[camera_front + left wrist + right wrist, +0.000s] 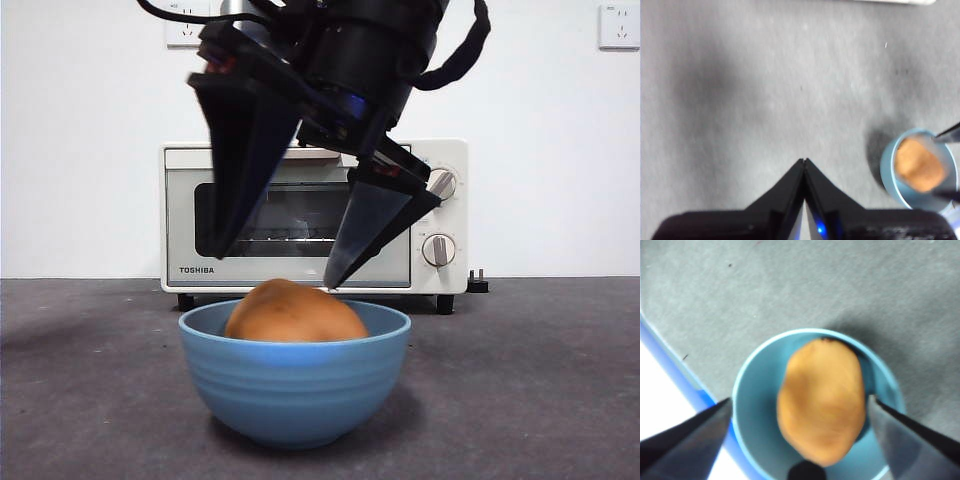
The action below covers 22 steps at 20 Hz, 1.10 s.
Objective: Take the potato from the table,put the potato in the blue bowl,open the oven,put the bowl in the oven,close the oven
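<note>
Front view: potato (295, 312) in blue bowl (295, 395), right pincer (275, 270) spread above.

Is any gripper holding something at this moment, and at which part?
Nothing is held. The right gripper hangs open above the potato, which lies in the bowl; its jaws touch neither. The left gripper is shut on nothing.

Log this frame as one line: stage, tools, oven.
stage: potato in blue bowl | right tool open above bowl, holding nothing | left tool shut, over table | oven door closed
</note>
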Each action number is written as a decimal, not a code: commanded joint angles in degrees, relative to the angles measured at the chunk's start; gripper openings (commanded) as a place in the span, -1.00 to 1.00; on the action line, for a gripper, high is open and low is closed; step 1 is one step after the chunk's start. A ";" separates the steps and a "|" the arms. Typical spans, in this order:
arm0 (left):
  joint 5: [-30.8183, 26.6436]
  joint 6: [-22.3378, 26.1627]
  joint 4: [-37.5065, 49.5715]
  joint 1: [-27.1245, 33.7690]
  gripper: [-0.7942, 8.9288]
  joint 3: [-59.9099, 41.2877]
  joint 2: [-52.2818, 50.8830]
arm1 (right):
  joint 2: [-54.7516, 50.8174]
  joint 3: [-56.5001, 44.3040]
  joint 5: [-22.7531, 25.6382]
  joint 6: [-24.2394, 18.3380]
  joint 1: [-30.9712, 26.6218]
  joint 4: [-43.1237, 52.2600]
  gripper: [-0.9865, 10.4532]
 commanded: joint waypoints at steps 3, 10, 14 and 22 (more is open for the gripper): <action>1.53 -0.98 6.49 0.00 -0.85 0.15 0.96 | -1.62 5.81 -0.07 1.27 1.27 -7.19 0.04; 10.34 -5.29 15.61 -1.31 -0.85 10.75 14.56 | -12.35 17.55 8.00 2.80 1.36 -16.83 -0.86; 10.51 -5.29 15.47 -3.41 -0.85 20.00 23.39 | -17.59 17.00 16.31 4.55 1.31 -20.90 -0.85; 6.78 -4.13 18.29 -12.61 -0.85 37.13 41.72 | -33.16 8.52 23.28 11.85 0.00 -22.82 -0.85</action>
